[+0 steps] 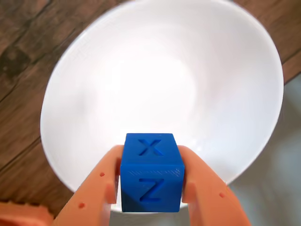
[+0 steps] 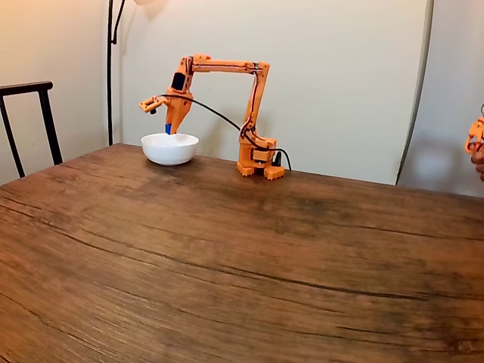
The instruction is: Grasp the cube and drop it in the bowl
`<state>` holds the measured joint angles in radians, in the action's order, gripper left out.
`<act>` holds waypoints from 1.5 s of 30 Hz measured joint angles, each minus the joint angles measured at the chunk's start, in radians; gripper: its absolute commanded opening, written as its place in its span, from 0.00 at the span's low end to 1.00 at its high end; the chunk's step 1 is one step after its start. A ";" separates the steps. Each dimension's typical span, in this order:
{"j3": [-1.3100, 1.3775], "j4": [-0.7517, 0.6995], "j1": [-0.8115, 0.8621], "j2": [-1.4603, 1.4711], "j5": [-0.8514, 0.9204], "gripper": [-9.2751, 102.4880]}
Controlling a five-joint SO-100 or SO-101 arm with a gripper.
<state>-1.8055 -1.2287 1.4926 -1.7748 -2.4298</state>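
Blue cube [image 1: 151,173] marked X and Z, above white bowl [image 1: 94,75]

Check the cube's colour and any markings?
Bright blue cube, with engraved X and Z letters on two faces; clearest in the wrist view.

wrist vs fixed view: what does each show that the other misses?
Wrist view alone: engraved X and Z letters on the cube, the jaws pressed against its two sides, and the bowl's bare white inside straight below.

Fixed view alone: the whole orange arm and its base, the black cable, a dark chair at left, the wall, and the long wooden table.

Both: the blue cube held above the white bowl on wood.
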 measured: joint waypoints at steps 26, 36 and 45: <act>0.132 -0.195 -0.140 -0.103 0.046 0.17; 0.172 -0.417 -0.512 -0.380 0.276 0.10; 0.172 -0.439 -0.821 -0.545 0.417 0.09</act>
<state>-1.6337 -1.6674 0.6719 -2.3194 -2.0126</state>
